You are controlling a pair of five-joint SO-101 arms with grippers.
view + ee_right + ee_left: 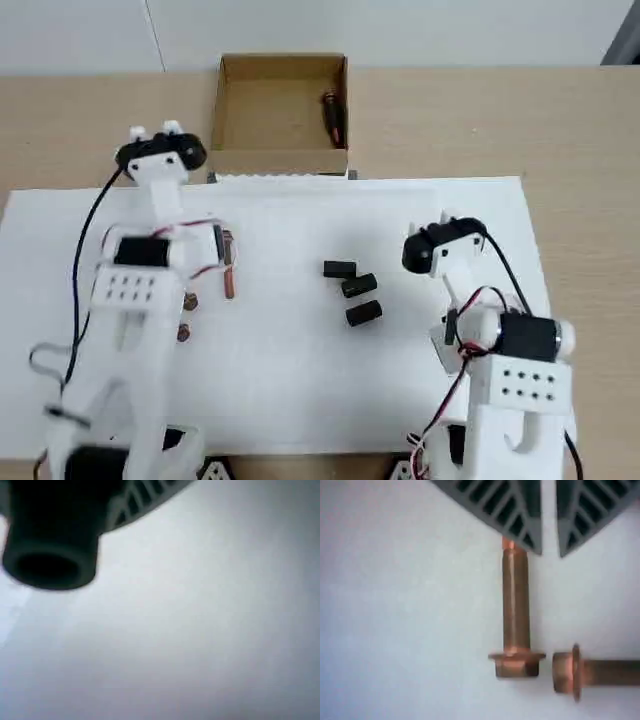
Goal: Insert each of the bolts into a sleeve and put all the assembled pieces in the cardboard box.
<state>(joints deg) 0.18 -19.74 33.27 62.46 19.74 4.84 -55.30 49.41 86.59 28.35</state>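
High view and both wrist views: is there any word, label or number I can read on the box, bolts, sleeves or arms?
None readable. No print shows on the cardboard box, the bolts, the loose sleeves on the white sheet, or the held sleeve. The arms' housings carry no legible marks either.

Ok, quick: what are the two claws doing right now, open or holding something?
Left gripper: open, empty, just above a bolt.
Right gripper: closed, holding a sleeve.
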